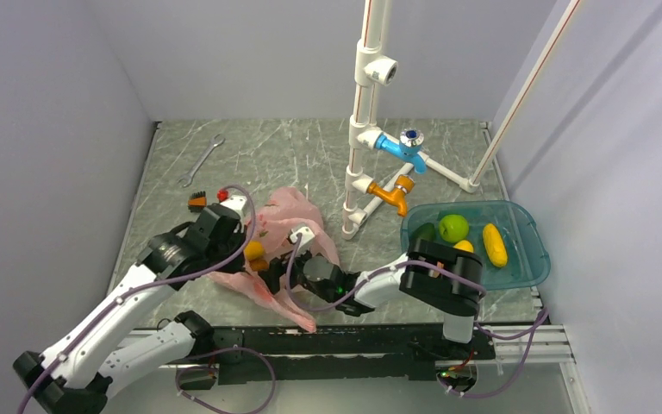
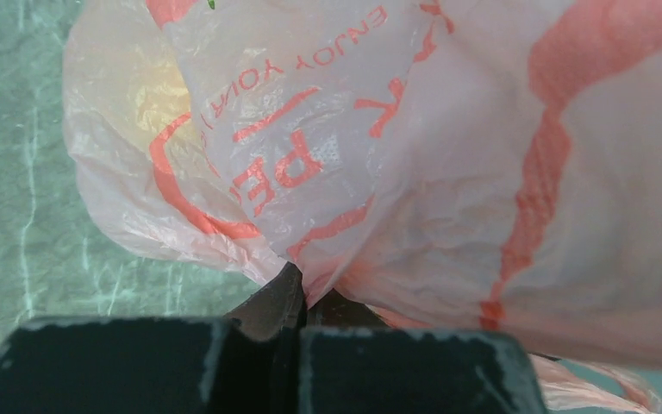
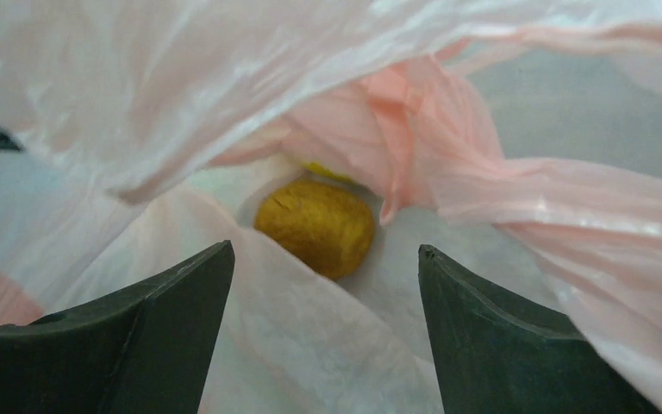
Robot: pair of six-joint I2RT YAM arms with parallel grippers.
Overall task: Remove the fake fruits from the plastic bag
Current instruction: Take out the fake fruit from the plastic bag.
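The pink plastic bag (image 1: 286, 222) lies crumpled on the table between my two grippers. My left gripper (image 1: 243, 244) is shut on a fold of the bag (image 2: 448, 155), the film pinched at its tips (image 2: 304, 280). My right gripper (image 1: 300, 259) is open at the bag's mouth, its jaws (image 3: 326, 254) spread over the film (image 3: 224, 78). A small orange fruit (image 3: 315, 226) lies inside the bag just ahead of them, untouched. A green apple (image 1: 453, 227), a dark avocado (image 1: 424, 233) and yellow mangoes (image 1: 494, 244) lie in the teal tub (image 1: 530, 267).
A white pipe stand (image 1: 358, 172) with a blue tap (image 1: 401, 145) and an orange tap (image 1: 390, 194) stands to the right of the bag. A wrench (image 1: 200, 161) and a small brush (image 1: 196, 202) lie at the back left. Walls close in on both sides.
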